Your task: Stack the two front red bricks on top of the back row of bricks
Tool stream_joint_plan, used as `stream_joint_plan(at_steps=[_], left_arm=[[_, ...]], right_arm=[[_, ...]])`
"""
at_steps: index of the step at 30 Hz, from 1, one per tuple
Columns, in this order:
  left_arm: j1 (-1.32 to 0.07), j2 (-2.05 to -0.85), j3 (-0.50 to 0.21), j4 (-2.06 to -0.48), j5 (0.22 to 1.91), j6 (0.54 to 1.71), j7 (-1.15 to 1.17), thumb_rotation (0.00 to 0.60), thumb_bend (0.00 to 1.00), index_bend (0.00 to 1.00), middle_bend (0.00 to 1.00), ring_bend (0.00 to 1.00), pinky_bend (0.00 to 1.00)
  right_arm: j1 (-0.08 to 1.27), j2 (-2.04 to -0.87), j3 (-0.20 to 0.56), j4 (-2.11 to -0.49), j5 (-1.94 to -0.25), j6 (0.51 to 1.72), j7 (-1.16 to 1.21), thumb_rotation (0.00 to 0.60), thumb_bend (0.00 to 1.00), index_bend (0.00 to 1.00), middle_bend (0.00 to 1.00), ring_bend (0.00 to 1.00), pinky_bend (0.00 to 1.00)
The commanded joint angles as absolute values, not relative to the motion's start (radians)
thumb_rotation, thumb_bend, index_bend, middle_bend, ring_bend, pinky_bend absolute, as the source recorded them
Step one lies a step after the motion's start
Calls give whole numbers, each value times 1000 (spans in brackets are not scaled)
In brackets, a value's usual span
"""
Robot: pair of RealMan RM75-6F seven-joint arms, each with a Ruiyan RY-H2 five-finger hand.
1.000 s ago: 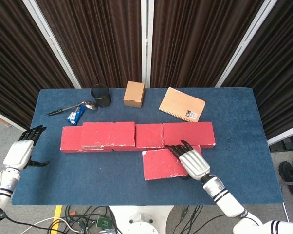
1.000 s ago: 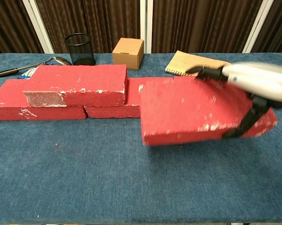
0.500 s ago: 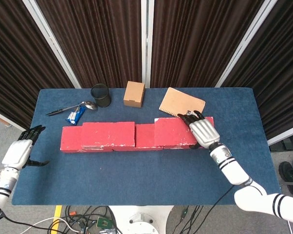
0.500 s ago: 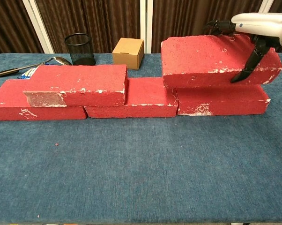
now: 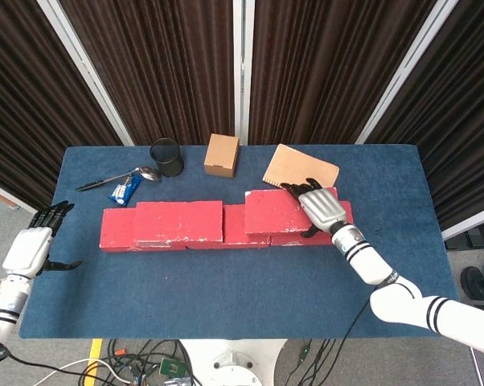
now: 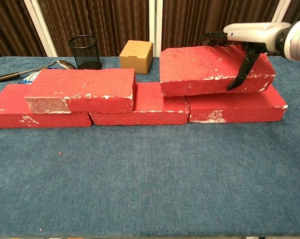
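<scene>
The second red brick (image 6: 210, 69) is held just above the back row of bricks (image 6: 140, 107), over at the right end. The right hand (image 5: 321, 206) is grasping it, with fingers over its top and its thumb (image 6: 243, 69) pressing down the front face. The brick is not lying flat: its right end is tilting up a little, and its left end is hanging over the middle brick (image 6: 155, 104).

The stacked brick (image 6: 82, 89) is lying on the left part of the row, just beside it.

I think it could go wrong if the hand lets go while the brick is tilting. It might rock, slide toward the front and drop onto the blue table (image 6: 150, 179). It might also bump its neighbor if it is pushed more to the left.

The left hand (image 5: 31, 248) is hanging off the left edge of the table, holding nothing, with fingers apart.

Behind the row a notebook (image 5: 301, 172), a cardboard box (image 5: 222, 154) and a black mesh cup (image 5: 167, 158) are sitting.
</scene>
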State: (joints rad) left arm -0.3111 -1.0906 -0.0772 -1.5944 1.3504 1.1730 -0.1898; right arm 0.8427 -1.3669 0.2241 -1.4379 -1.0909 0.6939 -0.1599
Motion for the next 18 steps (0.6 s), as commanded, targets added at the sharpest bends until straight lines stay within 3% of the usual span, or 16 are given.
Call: stream_joint_plan(at_steps=[1,18], left_arm=[[-309,-1091,-76,-1591,1351,1172,-195,600,0,5,0,0,0],[-308,-1092,-68,-1571,1360,1155,-225,600,0,5,0,0,0]], right_arm=[[848,-1380,221,-1429,-1085,688,-142,600,0,0,233,224,0],[901,-1419,208,-1362,-1090,587,-40,600,0,0,235,224,0]])
